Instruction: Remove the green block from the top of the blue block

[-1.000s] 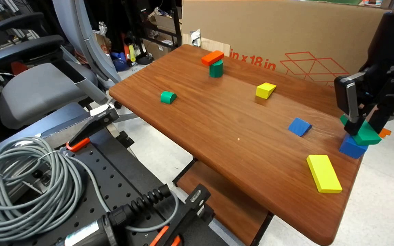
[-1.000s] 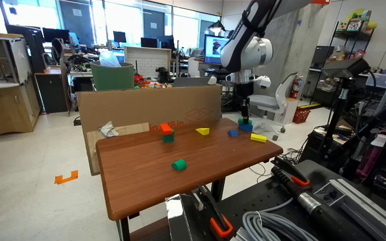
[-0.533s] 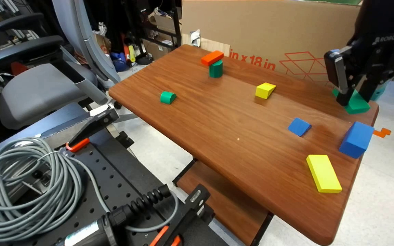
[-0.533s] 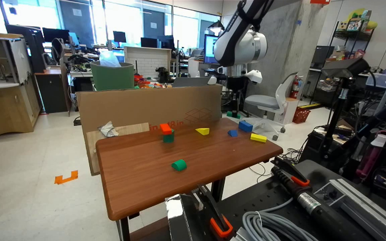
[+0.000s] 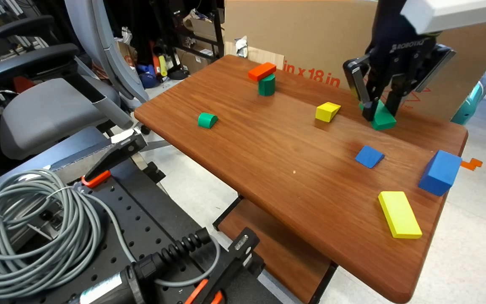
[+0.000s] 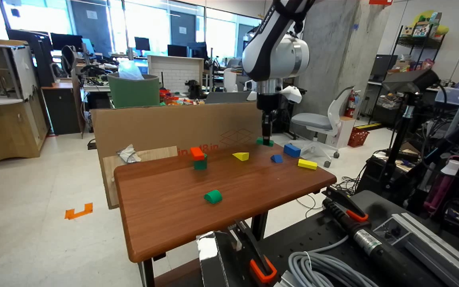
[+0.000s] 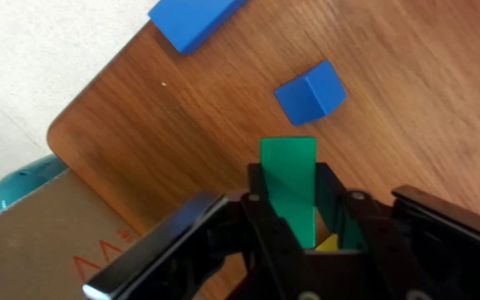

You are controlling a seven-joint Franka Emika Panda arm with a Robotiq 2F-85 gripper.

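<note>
My gripper (image 5: 379,110) is shut on the green block (image 5: 384,118), an elongated bright-green brick, and holds it above the back right part of the table. In the wrist view the green block (image 7: 288,177) sits between the two fingers, its far end sticking out past the fingertips; its near end is partly hidden by the gripper. In an exterior view the green block (image 6: 259,141) shows on both sides of the fingers. The blue block (image 5: 439,173) stands at the table's end with nothing on it. It also shows in an exterior view (image 6: 292,150) and at the wrist view's top edge (image 7: 196,21).
A smaller blue piece (image 5: 369,156) lies between the gripper and the blue block. A yellow wedge (image 5: 327,112), a yellow brick (image 5: 400,215), a small green piece (image 5: 207,120) and an orange block (image 5: 262,71) on a dark green block are on the table. Cardboard (image 5: 310,33) stands behind.
The gripper lifted the green block off the blue block, then carried it away towards the cardboard and the yellow wedge. The blue block stayed in place.
</note>
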